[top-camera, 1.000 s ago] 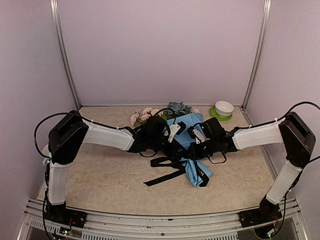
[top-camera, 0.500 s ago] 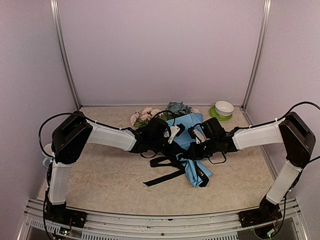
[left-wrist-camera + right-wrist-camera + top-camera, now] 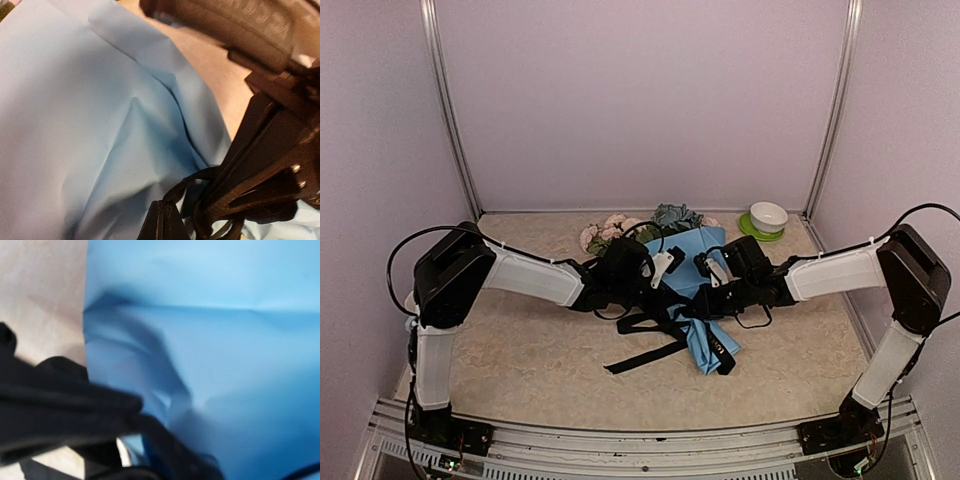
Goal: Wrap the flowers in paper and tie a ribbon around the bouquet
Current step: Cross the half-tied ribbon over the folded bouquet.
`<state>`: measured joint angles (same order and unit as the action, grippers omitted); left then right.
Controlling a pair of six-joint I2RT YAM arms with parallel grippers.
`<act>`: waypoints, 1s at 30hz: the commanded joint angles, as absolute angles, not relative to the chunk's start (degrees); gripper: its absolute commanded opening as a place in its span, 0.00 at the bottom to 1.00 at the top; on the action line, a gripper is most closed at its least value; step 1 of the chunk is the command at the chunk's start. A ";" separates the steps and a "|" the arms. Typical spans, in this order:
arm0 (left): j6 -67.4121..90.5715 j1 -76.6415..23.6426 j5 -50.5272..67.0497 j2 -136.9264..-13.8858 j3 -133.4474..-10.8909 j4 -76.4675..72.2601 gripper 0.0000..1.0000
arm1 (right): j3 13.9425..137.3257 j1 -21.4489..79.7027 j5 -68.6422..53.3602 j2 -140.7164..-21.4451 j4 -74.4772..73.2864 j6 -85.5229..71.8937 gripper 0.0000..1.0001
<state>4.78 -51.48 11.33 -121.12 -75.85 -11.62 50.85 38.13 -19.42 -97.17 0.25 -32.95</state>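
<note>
Top external view: the left gripper [image 3: 672, 290] and right gripper [image 3: 698, 298] meet low over the middle of the bouquet [image 3: 695, 250], which lies on the table [image 3: 520, 340].
The flowers [image 3: 615, 232] stick out at the bouquet's far end, pink blooms to its left, blue-grey ones beside them; the ribbon [image 3: 642, 355] crosses the bouquet's narrow near half and trails off to its left; both sets of jaws are pressed together right at the ribbon, though whether either pinches it cannot be told; the left wrist view shows creased light blue paper [image 3: 90, 125] with a black ribbon loop against it; a white bowl [image 3: 768, 214] on a green saucer [image 3: 752, 231] sits beyond the bouquet, to its right.
</note>
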 commanded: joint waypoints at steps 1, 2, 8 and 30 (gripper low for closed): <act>8.48 -52.12 16.14 -117.76 -75.39 -18.28 0.00 | 49.69 37.79 -20.22 -96.34 3.84 -34.87 0.00; 8.93 -52.43 16.53 -117.68 -74.88 -18.92 0.00 | 49.53 37.79 -19.94 -96.43 4.00 -35.11 0.00; 11.08 -53.77 20.33 -117.96 -73.40 -22.14 0.00 | 47.64 37.43 -20.01 -96.70 6.60 -38.40 0.00; 6.98 -57.38 15.19 -121.35 -67.37 -23.49 0.00 | 47.98 35.79 -20.89 -90.70 -3.44 -42.21 0.14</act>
